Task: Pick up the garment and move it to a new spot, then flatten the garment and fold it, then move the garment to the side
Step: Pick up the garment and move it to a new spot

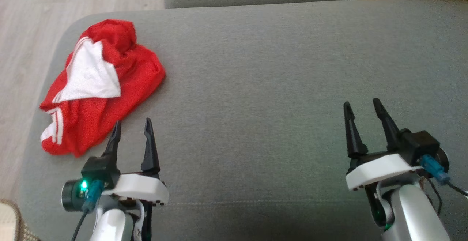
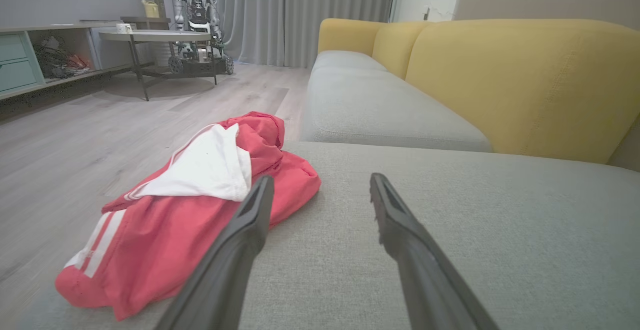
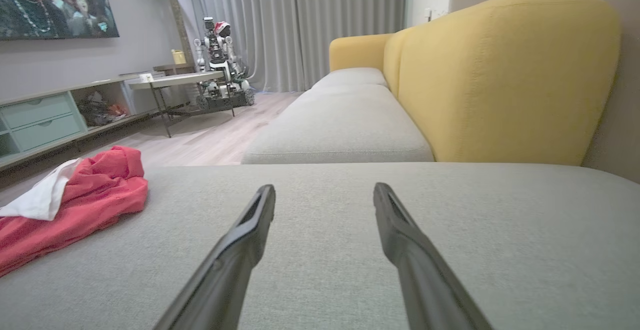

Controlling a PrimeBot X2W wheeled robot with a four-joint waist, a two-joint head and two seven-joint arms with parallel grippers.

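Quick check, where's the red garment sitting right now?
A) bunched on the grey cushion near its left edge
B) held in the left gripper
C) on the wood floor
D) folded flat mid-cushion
A: the red garment lies crumpled on the grey cushion near its left edge, just ahead of the open left gripper, whose fingers hold nothing.

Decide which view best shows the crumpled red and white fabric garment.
Head view: the garment appears whole, from above. Left wrist view: a tool finger covers part. Right wrist view: the frame edge crops it.
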